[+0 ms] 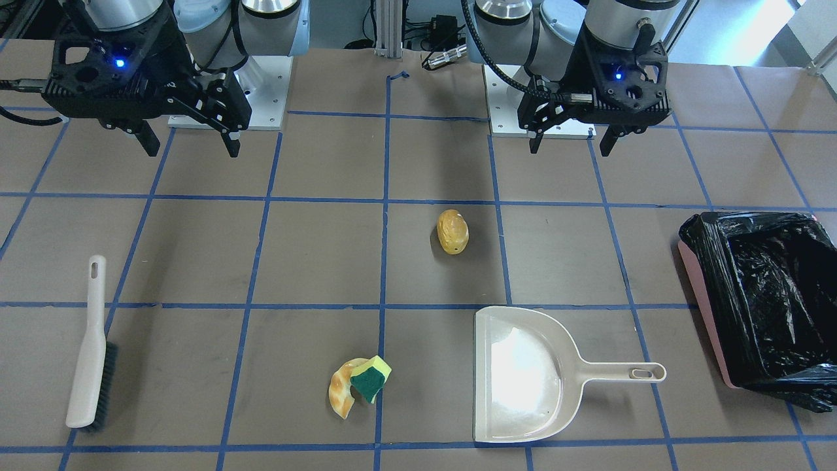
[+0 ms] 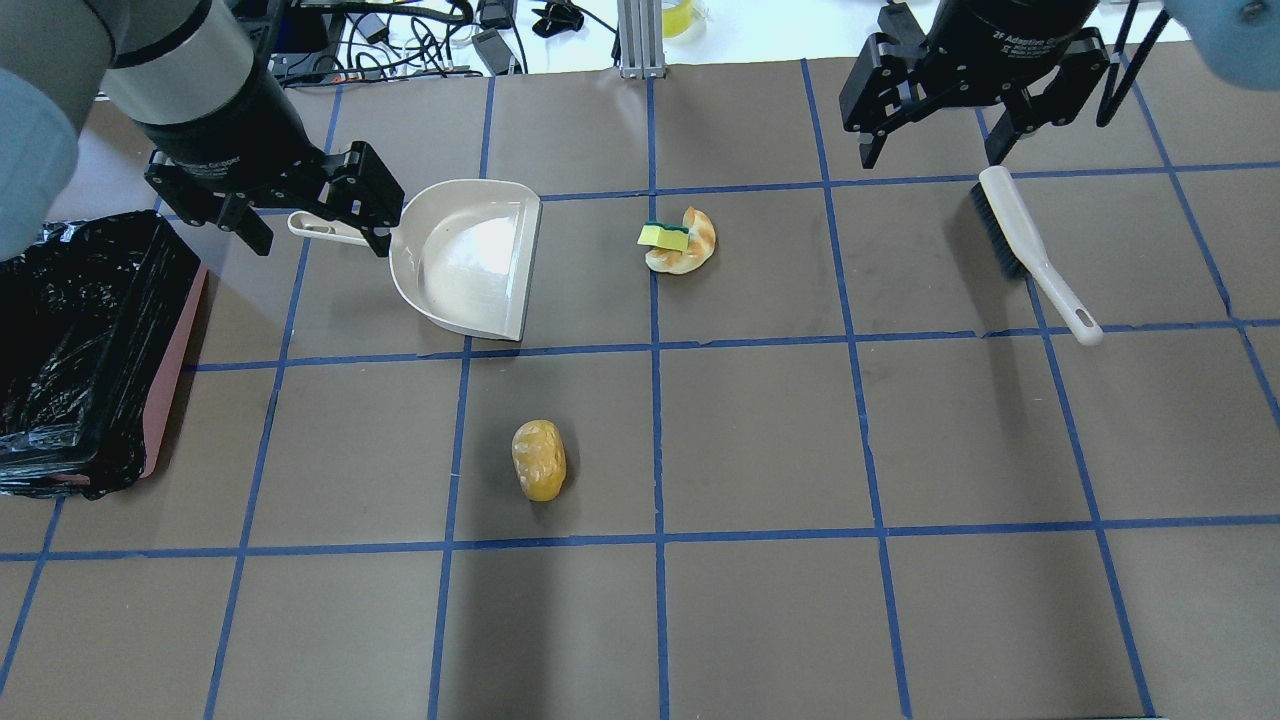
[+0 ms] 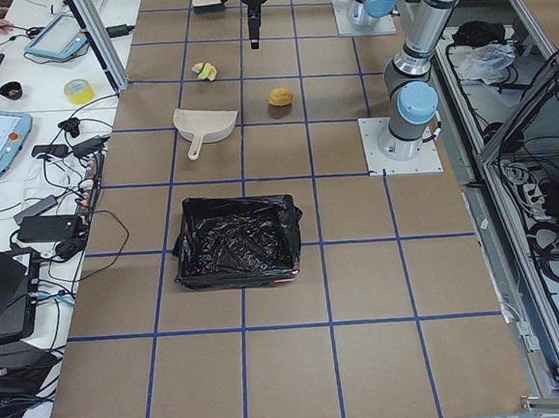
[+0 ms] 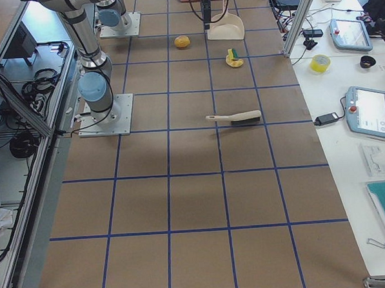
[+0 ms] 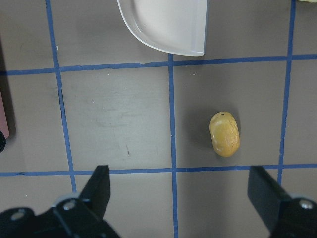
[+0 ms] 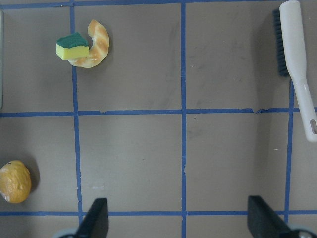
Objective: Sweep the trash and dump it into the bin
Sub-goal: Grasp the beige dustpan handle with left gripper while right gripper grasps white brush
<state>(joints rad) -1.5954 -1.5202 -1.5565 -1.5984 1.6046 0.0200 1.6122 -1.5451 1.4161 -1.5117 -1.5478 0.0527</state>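
The potato-like oval (image 1: 452, 231) (image 2: 539, 459) lies mid-table, also in the left wrist view (image 5: 224, 134). The bread crescent (image 1: 340, 391) (image 2: 695, 240) and the yellow-green sponge (image 1: 370, 378) (image 2: 664, 236) lie touching each other, also in the right wrist view (image 6: 72, 46). The pink bin (image 1: 703, 307) (image 2: 178, 340) with its black bag stands at the table's end on my left side. My left gripper (image 1: 572, 140) (image 2: 315, 235) is open and empty, raised above the table. My right gripper (image 1: 193, 140) (image 2: 930, 155) is open and empty, also raised.
A beige dustpan (image 1: 523, 373) (image 2: 470, 255) lies between the bin and the sponge, its handle towards the bin. A beige hand brush (image 1: 88, 353) (image 2: 1030, 245) lies flat on my right side. Blue tape lines grid the brown table.
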